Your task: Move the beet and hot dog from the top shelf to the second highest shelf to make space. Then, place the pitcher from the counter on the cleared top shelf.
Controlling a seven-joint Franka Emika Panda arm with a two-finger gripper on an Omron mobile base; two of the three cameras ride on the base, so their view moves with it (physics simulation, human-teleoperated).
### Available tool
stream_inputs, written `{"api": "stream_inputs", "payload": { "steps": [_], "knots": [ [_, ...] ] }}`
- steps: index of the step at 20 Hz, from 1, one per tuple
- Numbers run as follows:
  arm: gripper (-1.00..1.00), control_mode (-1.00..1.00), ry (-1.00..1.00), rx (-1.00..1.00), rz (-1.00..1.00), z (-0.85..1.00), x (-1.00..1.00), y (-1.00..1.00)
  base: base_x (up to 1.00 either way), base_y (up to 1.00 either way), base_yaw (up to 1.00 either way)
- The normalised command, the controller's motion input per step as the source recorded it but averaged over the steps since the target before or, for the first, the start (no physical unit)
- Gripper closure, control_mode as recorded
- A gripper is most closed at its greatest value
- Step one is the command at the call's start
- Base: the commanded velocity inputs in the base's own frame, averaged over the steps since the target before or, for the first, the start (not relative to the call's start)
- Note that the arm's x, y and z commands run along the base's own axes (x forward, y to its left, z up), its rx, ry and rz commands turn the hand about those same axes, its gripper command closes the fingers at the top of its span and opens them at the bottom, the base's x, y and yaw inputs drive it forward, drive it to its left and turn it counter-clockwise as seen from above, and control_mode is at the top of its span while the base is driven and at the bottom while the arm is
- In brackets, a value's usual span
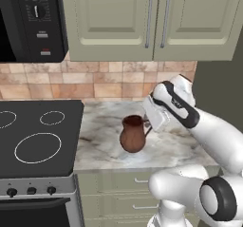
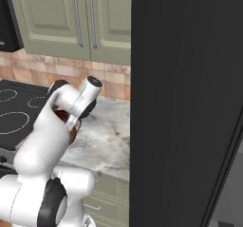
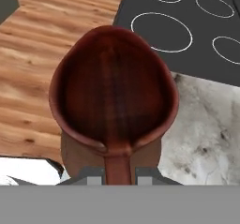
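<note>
The reddish-brown pitcher (image 1: 133,136) stands upright on the marbled counter (image 1: 97,143), just right of the stovetop. My gripper (image 1: 148,122) reaches it from the right at rim height. In the hand view I look down into the pitcher's mouth (image 3: 115,92), and the two fingertips sit tight on either side of its thin handle (image 3: 118,167), so the gripper (image 3: 118,175) is shut on it. A sliver of the pitcher (image 2: 72,135) peeks out behind my arm in the right base view. The beet, the hot dog and both shelves are out of view.
A black glass stovetop (image 1: 38,136) with white rings adjoins the counter on the left. A microwave (image 1: 33,22) and sage-green wall cabinets (image 1: 152,22) hang above. A tall dark refrigerator side (image 2: 190,102) stands to the right. Wooden floor (image 3: 33,68) lies beyond the counter edge.
</note>
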Motion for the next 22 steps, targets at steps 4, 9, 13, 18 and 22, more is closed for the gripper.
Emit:
{"api": "stream_inputs", "payload": {
  "steps": [4,9,13,18,22],
  "knots": [
    [1.00,-1.00,-0.01,0.00,-0.33,0.69,-0.65,0.36,0.00,0.00,0.00],
    [1.00,-1.00,0.01,0.01,-0.55,0.52,-0.69,0.05,0.00,0.00,0.00],
    [1.00,-1.00,-0.04,0.06,-0.72,0.58,-0.43,-0.02,0.00,0.00,0.00],
    [1.00,-1.00,-0.07,0.03,-0.69,0.56,-0.36,-0.02,0.00,0.00,0.00],
    [1.00,-1.00,0.00,0.08,-0.43,0.79,-0.32,-0.32,0.00,0.00,0.00]
  ]
}}
